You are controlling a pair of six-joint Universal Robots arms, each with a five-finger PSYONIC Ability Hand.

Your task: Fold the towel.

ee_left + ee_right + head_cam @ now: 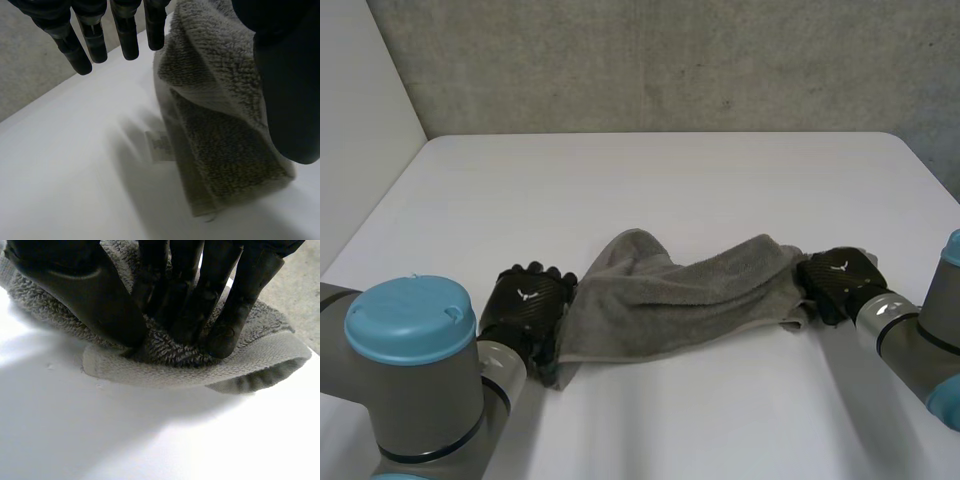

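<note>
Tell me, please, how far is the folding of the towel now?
Done: no neat fold yet; the towel is bunched and stretched between the hands. In hand: the right hand pinches one end, the left hand is open, with the other end at its thumb. Left: bringing the ends together and flattening it on the table.

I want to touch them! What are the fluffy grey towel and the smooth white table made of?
The fluffy grey towel looks like terry cloth, probably cotton: tiny loops cover it, with a flat woven band along its edge. The smooth white table looks like hard matt laminate or painted board; which one, I cannot tell.
</note>
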